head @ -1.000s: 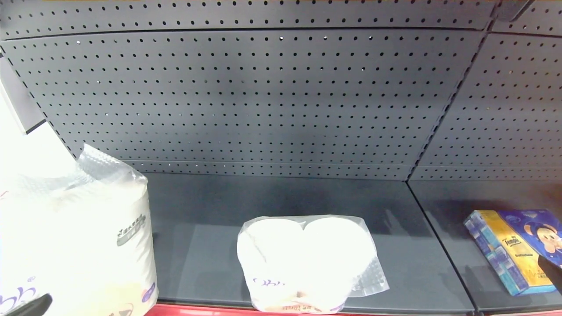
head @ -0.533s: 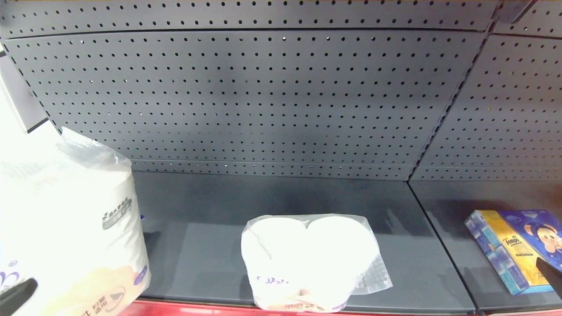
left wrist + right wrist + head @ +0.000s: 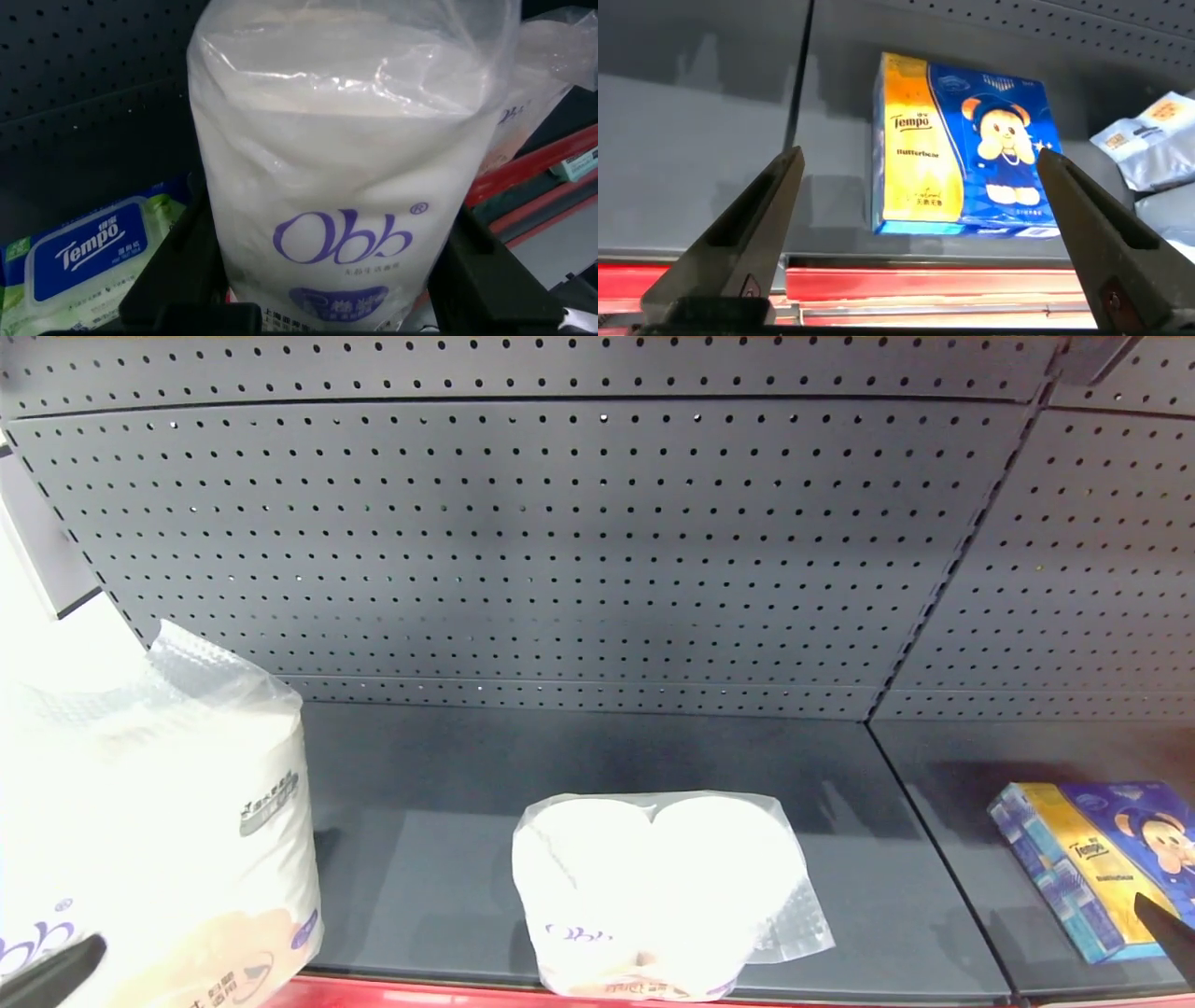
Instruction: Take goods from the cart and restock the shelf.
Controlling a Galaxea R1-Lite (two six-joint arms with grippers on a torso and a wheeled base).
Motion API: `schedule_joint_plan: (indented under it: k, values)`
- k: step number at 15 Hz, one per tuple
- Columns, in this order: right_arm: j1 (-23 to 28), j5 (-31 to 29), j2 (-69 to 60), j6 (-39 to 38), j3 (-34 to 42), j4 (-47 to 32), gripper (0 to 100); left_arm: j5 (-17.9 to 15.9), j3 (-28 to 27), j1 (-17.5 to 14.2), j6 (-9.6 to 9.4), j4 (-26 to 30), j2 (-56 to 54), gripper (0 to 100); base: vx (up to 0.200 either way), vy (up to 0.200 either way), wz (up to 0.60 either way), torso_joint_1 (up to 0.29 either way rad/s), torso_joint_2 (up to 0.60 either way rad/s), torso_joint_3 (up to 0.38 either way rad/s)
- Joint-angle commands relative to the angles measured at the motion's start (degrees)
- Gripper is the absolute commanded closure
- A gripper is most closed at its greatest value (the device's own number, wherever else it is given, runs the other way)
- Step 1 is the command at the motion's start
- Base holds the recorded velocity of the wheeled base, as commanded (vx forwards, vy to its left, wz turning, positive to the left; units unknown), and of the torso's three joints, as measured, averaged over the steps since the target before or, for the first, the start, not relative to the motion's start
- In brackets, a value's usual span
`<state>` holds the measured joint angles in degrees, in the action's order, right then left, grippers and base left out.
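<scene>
Left gripper (image 3: pixel 332 289): fingers clamped on either side of a wrapped roll pack (image 3: pixel 346 159), held upright at the left end of the shelf (image 3: pixel 439 775). Against half a second ago, this pack has moved slightly right and down, back toward the shelf board, after first swinging out to the left. The goods already shelved have not moved. Assessment: placement is under way but not complete, and it cannot be told whether the pack's base touches the board. Right gripper (image 3: pixel 920 243): fingers wide apart, holding nothing, poised just in front of the tissue box (image 3: pixel 962 140). Shelf contents: a second roll pack (image 3: pixel 653 887) lies at the front of the middle section, well apart from the held one. The tissue box lies flat in the right-hand bay. A wipes pack (image 3: pixel 84 252) lies near the held pack.
</scene>
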<state>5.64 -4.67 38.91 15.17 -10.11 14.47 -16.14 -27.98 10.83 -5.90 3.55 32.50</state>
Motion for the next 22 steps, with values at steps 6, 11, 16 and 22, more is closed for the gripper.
schedule_joint_plan:
  k: [6,11,16,22]
  values:
    - [0.0,0.1,0.5,0.0,0.4,0.1,0,-0.3,0.0,0.0,0.19,-0.1,0.3,100,0.000,0.000,0.00,0.000,0.00,0.000]
    - [-0.2,2.8,-10.6,-0.5,4.4,-0.1,0,-5.0,-0.9,0.2,-0.52,-0.2,3.6,100,0.000,0.000,0.00,0.000,0.00,0.000]
    - [0.4,4.0,-27.2,-0.1,7.3,-10.0,0,-7.9,-1.5,0.2,-1.04,-20.7,23.9,100,0.000,0.000,0.00,0.000,0.00,0.000]
    - [-0.4,6.9,-33.3,-4.9,6.9,-17.2,0,-19.4,-6.7,1.2,-1.22,-30.7,40.4,100,0.000,0.000,0.00,0.000,0.00,0.000]
